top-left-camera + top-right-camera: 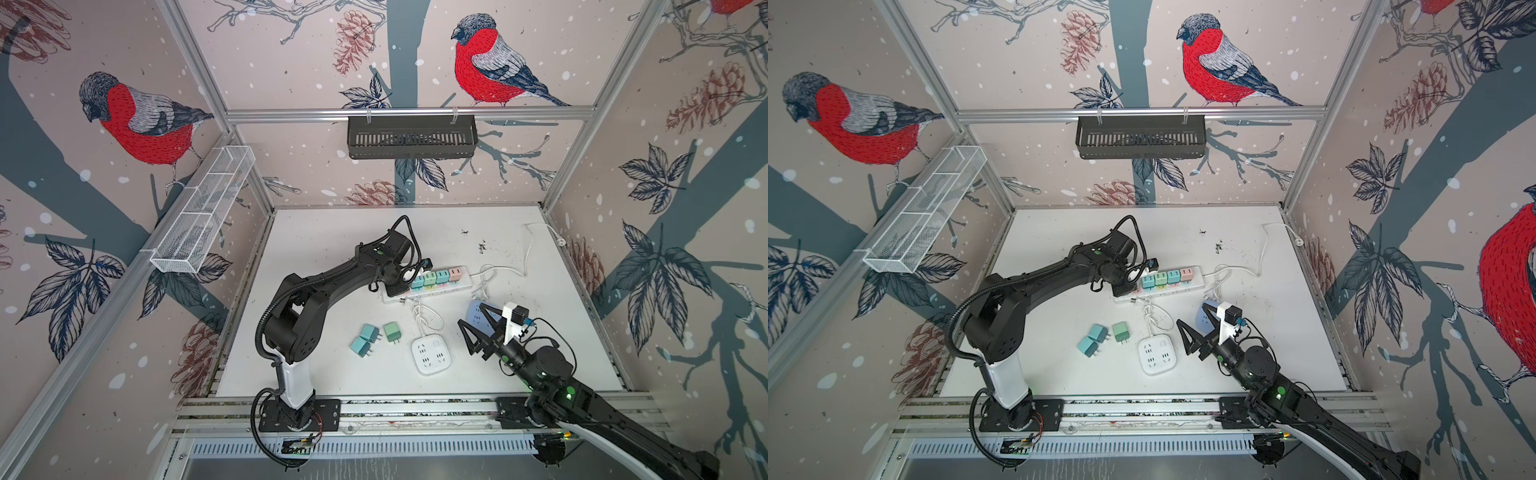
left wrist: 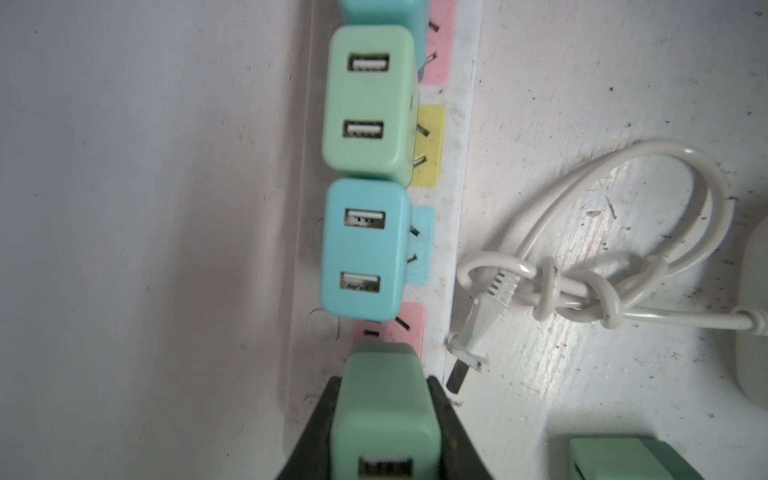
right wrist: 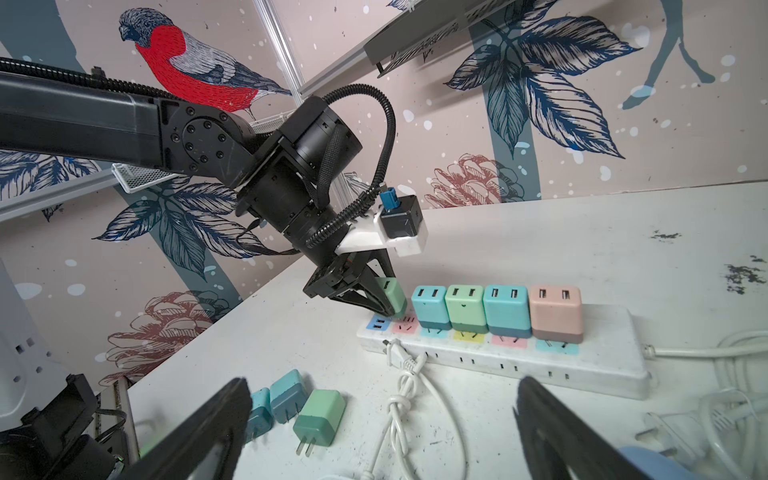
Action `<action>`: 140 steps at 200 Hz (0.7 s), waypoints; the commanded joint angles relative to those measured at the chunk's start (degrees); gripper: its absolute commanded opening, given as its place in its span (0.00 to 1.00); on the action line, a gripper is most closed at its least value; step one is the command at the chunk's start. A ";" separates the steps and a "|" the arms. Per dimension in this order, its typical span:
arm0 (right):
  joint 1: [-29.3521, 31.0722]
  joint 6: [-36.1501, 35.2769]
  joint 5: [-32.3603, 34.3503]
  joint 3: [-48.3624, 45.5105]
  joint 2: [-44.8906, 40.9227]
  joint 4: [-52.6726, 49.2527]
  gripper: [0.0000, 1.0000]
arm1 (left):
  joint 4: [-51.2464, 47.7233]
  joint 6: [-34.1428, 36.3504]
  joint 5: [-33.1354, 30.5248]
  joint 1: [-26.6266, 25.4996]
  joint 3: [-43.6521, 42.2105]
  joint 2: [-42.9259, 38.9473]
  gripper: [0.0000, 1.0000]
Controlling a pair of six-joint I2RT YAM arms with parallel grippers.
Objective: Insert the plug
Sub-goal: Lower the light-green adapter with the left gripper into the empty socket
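Your left hand [image 3: 390,307] is gripping the green plug [image 2: 385,415] at a narrow opening, fingers [image 2: 446,432] pressing on two opposite sides, its USB port facing the wrist camera. You're holding it tilted over the pink socket [image 3: 405,327] near the end of the power strip [image 3: 598,359], just beside the blue charger [image 3: 430,307] that is sitting plugged in. Its prongs are hidden, so I can't tell whether they're entering the slots. Past that blue one, a green charger [image 3: 463,306], a second blue charger [image 3: 506,309] and a pink charger [image 3: 555,313] are standing in a row, packed side by side. A knotted white cord [image 3: 399,401] is lying on the worktop [image 1: 332,232], its plug just beside the strip's edge. Your right hand [image 1: 470,313] is hovering wide open, holding nothing, apart from the strip and near a white square socket block [image 1: 431,353]. Three loose chargers [image 1: 369,333] are lying together on the worktop, between that block and the left arm.
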 commanded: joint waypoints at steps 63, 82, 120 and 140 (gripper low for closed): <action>-0.14 0.40 0.66 -0.09 -1.43 1.20 1.00 | 2.15 1.69 4.17 0.77 0.65 1.99 0.00; -0.17 0.44 0.70 -0.08 -1.43 1.13 1.00 | 2.37 1.71 4.69 0.82 0.62 2.33 0.00; -0.15 0.44 0.49 -0.11 -1.43 1.19 1.00 | 3.03 1.96 5.84 1.10 0.33 2.77 0.00; -0.31 0.50 0.51 -0.09 -1.43 1.14 1.00 | 3.67 2.38 8.09 1.86 0.11 2.52 0.00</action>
